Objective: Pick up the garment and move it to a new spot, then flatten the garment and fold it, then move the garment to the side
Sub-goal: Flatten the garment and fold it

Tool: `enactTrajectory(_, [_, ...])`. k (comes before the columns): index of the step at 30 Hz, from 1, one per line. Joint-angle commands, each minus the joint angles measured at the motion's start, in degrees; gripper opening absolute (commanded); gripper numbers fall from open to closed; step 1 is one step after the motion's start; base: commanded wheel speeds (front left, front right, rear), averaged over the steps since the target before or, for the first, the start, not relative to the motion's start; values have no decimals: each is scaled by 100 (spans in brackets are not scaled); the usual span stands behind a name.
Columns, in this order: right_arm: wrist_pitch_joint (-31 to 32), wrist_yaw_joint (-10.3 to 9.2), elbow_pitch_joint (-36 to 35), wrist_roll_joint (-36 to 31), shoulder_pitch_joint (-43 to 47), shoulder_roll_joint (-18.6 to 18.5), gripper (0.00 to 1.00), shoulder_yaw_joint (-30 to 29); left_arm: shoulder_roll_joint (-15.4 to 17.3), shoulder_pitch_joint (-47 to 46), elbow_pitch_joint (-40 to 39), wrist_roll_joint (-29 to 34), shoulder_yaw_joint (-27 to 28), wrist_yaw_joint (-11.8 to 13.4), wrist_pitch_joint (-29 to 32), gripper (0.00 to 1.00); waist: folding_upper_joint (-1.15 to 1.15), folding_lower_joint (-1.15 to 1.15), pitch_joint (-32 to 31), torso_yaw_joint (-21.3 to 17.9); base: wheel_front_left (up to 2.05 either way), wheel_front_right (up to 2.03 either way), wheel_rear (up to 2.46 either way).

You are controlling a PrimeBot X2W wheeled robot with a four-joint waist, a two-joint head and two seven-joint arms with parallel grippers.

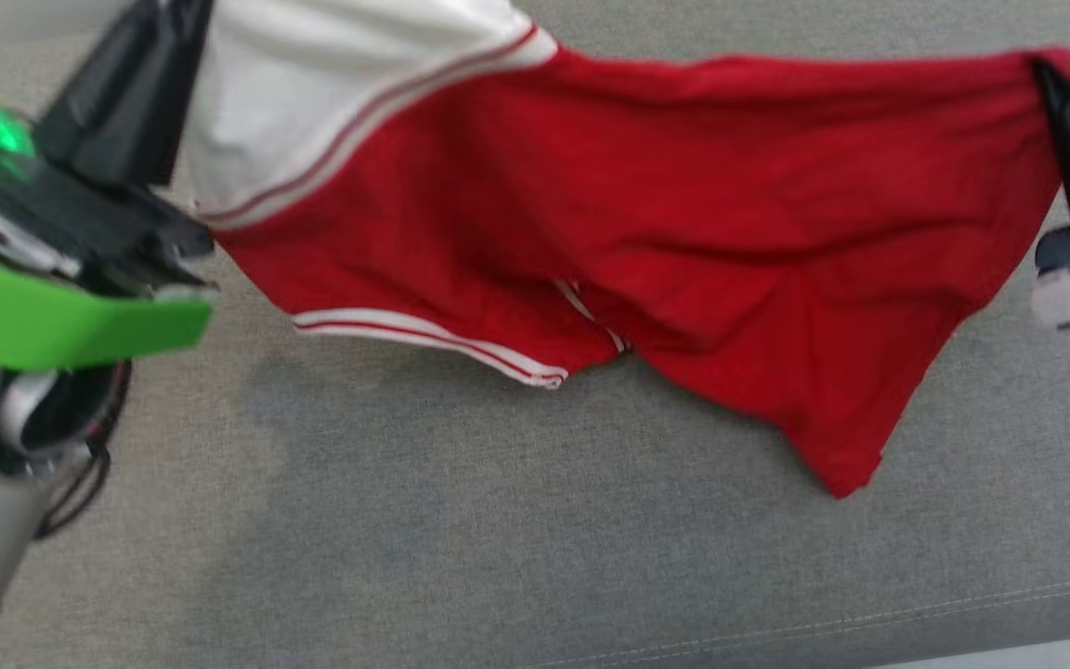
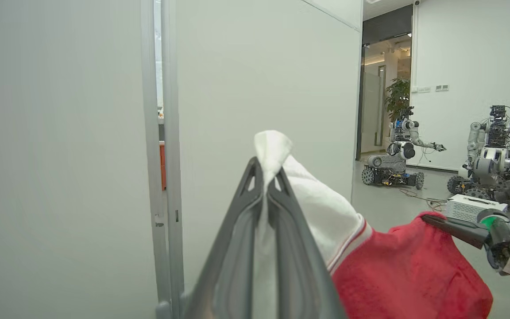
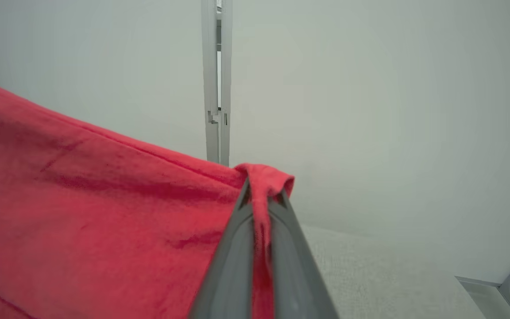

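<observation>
The stitched front edge (image 1: 869,621) of a grey upholstered surface (image 1: 498,539) lies nearest the robot. A broad bare stretch of fabric behind it offers room to lay something flat.

Above that stretch hangs the garment (image 1: 684,214), red with a white panel and striped trim, held up by two corners and spread wide between the arms. The hold looks meant to open the cloth before it is set down and smoothed. Whether the lowest red point touches the surface cannot be told.

The left gripper (image 2: 264,177) has its fingers pressed together on a tuft of the white corner. The right gripper (image 3: 261,195) pinches a bunched red corner the same way (the top hem runs nearly taut between them, while the legs sag).

Just behind the cloth stand pale wall panels (image 2: 60,133) joined by a metal post (image 2: 168,177), leaving little room to push forward. Past the panel's edge, in the left wrist view, the floor opens toward a white box (image 2: 472,206) and two other wheeled robots (image 2: 392,155), well apart from the work.
</observation>
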Motion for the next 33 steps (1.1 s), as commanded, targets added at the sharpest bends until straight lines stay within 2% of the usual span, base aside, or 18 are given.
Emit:
enactTrajectory(1, [122,-10,-34,56,-460,-54,0,86,80,-597,144,-20,-7,9,75,0,0,0,265,-3,0,0,0])
enactTrajectory(5, [538,-9,168,-84,-1914,-133,0,433,107,-2317,831,242,-189,10,163,0,0,0,791,-16,0,0,0])
enactTrajectory(9, [770,-10,747,-271,-3469,116,0,820,13,-3988,1885,806,-447,11,-87,0,0,0,1344,-112,0,0,0])
enactTrajectory(14, [266,-10,2002,-858,-5166,767,0,768,-302,-5674,3280,1836,-448,70,-402,0,0,0,1780,-379,0,0,0])
enactTrajectory(18, [-70,-10,2648,-1518,-6139,1105,0,388,-592,-6588,3099,2679,34,208,-425,0,0,0,2219,-421,0,0,0])
enactTrajectory(21, [-114,-10,2610,-1931,-6470,1130,0,199,-880,-6685,2615,2981,505,131,-414,0,0,0,2569,-260,0,0,0])
enactTrajectory(24, [-120,-10,2316,-2146,-6346,1034,0,69,-1022,-6273,2244,3067,783,47,-415,0,0,0,2842,-38,0,0,0])
enactTrajectory(33, [-123,-10,2439,-2001,-5153,968,0,-38,-1022,-4322,1536,2697,966,11,-419,0,0,0,3147,348,0,0,0])
